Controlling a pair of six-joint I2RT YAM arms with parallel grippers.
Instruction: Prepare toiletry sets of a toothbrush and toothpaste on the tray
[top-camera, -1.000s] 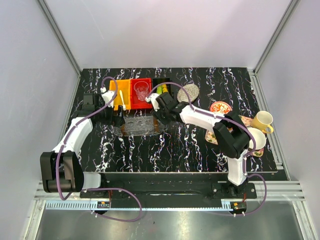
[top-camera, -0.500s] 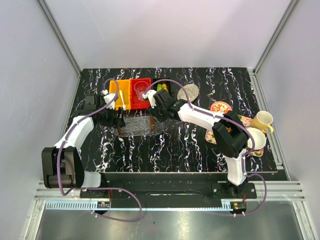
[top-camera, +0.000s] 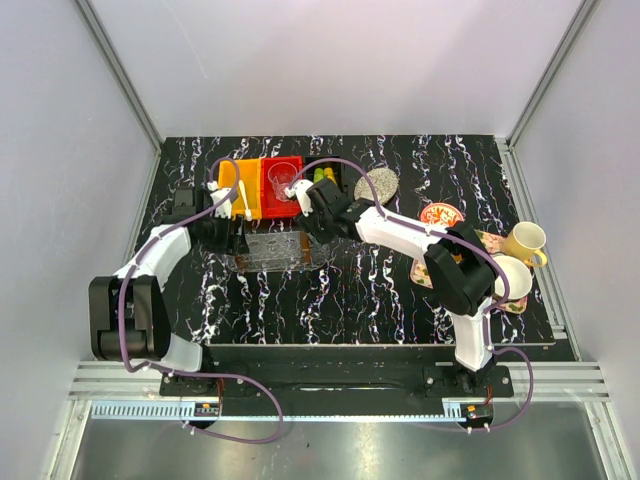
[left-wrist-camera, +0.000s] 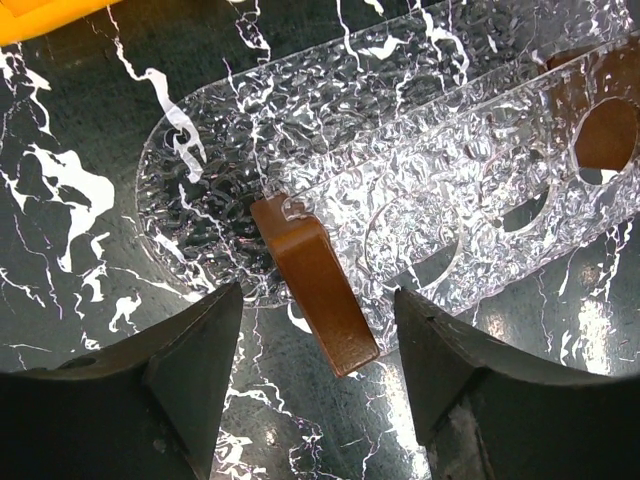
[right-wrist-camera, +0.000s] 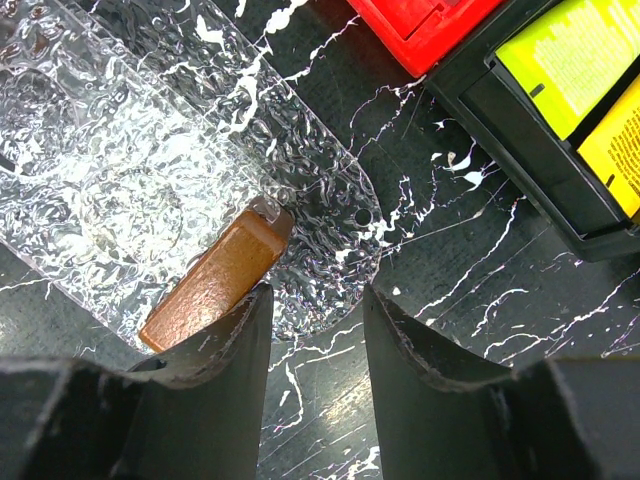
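Observation:
The tray (top-camera: 270, 250) is clear textured plastic with brown wooden feet and lies in front of the bins. My left gripper (top-camera: 232, 236) is open at its left end, jaws on either side of a brown foot (left-wrist-camera: 315, 297) without touching it. My right gripper (top-camera: 314, 222) is open at the tray's right end (right-wrist-camera: 330, 200), beside the other foot (right-wrist-camera: 210, 280). The white toothbrush (top-camera: 243, 196) lies in the orange bin (top-camera: 232, 178). The green toothpaste (right-wrist-camera: 570, 55) and the yellow toothpaste (right-wrist-camera: 620, 140) lie in the black bin (right-wrist-camera: 530, 130). In the left wrist view the gripper (left-wrist-camera: 315, 325) is empty.
A red bin (top-camera: 285, 200) holds a clear glass (top-camera: 282, 180). A grey round coaster (top-camera: 377, 184), a small patterned dish (top-camera: 441, 214), a yellow mug (top-camera: 525, 243) and a white cup (top-camera: 512, 278) stand at the right.
My right gripper has shifted a little left and back toward the tray's right end. My left arm has come down lower at the tray's left end. The tray has shifted slightly left.

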